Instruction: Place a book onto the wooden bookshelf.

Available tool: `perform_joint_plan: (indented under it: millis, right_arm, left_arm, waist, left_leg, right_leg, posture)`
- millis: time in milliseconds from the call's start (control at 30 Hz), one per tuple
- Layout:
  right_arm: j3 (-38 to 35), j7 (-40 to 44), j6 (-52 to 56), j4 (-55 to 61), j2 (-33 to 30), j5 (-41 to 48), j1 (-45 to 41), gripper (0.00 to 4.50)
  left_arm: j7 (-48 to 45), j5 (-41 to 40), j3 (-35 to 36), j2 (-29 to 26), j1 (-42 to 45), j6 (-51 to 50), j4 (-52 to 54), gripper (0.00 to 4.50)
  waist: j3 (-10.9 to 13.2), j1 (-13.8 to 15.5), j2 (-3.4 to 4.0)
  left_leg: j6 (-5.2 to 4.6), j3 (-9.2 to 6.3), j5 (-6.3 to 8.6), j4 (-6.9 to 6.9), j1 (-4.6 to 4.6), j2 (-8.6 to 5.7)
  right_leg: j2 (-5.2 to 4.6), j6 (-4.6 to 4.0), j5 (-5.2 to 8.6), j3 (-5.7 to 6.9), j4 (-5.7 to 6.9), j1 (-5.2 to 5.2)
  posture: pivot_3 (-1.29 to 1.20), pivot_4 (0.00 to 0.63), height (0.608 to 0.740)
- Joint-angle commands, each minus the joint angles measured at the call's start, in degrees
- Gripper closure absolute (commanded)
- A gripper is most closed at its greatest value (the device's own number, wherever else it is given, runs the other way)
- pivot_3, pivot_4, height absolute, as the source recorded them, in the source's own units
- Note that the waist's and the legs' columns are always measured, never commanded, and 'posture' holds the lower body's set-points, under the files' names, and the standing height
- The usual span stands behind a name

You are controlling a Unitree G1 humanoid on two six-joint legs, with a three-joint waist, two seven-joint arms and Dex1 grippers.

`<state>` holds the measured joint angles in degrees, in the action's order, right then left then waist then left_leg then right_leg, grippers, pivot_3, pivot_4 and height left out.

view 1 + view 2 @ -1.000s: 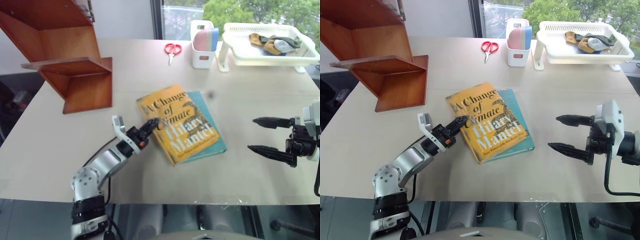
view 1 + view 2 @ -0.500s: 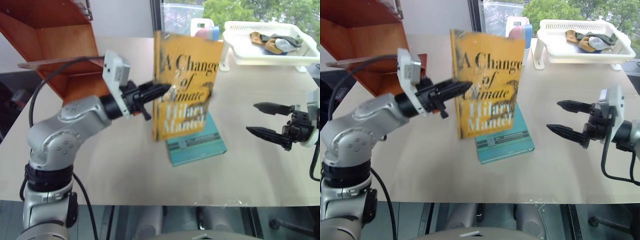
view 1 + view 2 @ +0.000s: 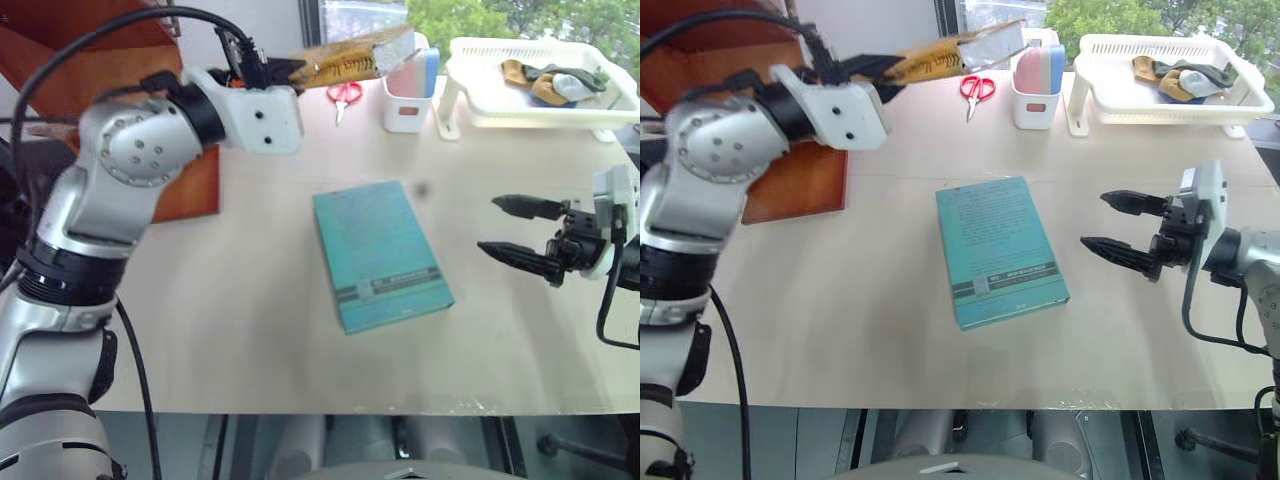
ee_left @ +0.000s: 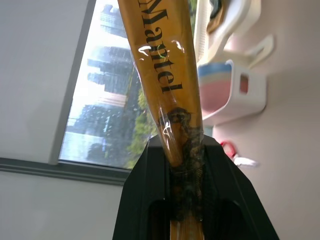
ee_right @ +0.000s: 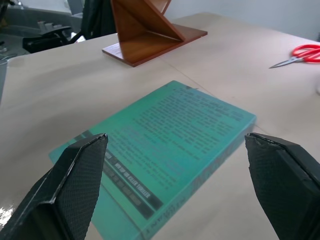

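The book (image 3: 350,58) is clamped by its edge between the closed black fingers of the left gripper (image 3: 275,70), lifted high and lying nearly flat, at about eleven o'clock from the teal book (image 3: 378,254). It looks light and fairly stiff, but its glossy wrap is probably slippery, so a pinch near the spine seems safest; I cannot quite tell how deep the bite is. A second ago it lay on the teal book on the table (image 3: 250,330); half a second ago it stood upright in the air, and now it has tipped over and risen. The wooden bookshelf (image 3: 190,190) sits at nine o'clock of the gripper. The right gripper (image 3: 1122,228) hangs open at three o'clock of the teal book.
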<state>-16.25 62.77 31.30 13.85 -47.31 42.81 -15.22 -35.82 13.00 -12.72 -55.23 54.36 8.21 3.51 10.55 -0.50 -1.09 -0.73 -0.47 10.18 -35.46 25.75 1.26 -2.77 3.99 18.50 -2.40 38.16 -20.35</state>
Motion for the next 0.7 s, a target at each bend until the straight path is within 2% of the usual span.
perform_joint_plan:
  millis: [33, 200, 333, 500, 700]
  right_arm:
    - [-0.1, 0.5, -1.9, -0.8, 0.3, -0.4, -2.0, 0.00]
    - [1.2, 1.1, -3.6, -3.0, 1.6, -1.8, -3.5, 0.00]
    - [1.5, 1.3, -5.4, -4.4, 2.3, -2.9, -4.7, 0.00]
    - [1.8, 2.4, -6.8, -7.2, 3.4, -2.7, -7.1, 0.00]
    - [2.8, 4.8, -7.9, -13.0, 4.6, -2.8, -11.9, 0.00]
  left_arm:
    - [-0.8, 3.2, 3.7, -2.5, 3.5, 2.8, -2.3, 4.26]
    - [-5.4, 3.9, 4.3, -4.5, 3.5, 2.7, -4.0, 4.26]
    - [-11.8, -0.5, 6.8, -5.8, 2.2, -2.2, 0.6, 4.26]
    - [-16.3, -0.1, 11.0, -12.0, 0.5, -4.3, 2.4, 4.26]
    - [-20.1, -0.4, 16.7, -19.4, -5.9, -6.5, 3.2, 4.26]
  waist:
    - [0.0, 0.0, 0.00]
    - [0.0, -0.1, 0.00]
    - [0.0, -0.2, 0.01]
    - [0.0, -0.5, 0.03]
    - [0.1, -0.5, 0.05]
  left_leg:
    - [0.02, 0.02, -0.02, -0.05, 0.12, -0.02]
    - [0.11, 0.08, -0.08, -0.12, 0.21, -0.02]
    - [0.02, 0.08, -0.02, -0.24, 0.23, 0.00]
    - [0.00, 0.09, -0.01, -0.46, 0.22, 0.04]
    - [-0.02, 0.12, 0.00, -0.57, 0.19, 0.09]
  right_leg:
    - [-0.01, 0.00, 0.00, -0.02, 0.08, -0.13]
    - [0.01, -0.01, 0.01, -0.07, 0.37, -0.38]
    - [0.01, -0.01, 0.01, -0.08, 0.51, -0.42]
    - [0.06, -0.01, 0.02, -0.11, 0.74, -0.44]
    - [0.10, -0.01, 0.02, -0.13, 0.84, -0.41]
  posture:
    - [0.00, 0.150, 0.740]
    - [0.00, 0.150, 0.740]
    - [0.00, 0.150, 0.740]
    - [0.00, 0.150, 0.740]
    - [0.00, 0.150, 0.740]
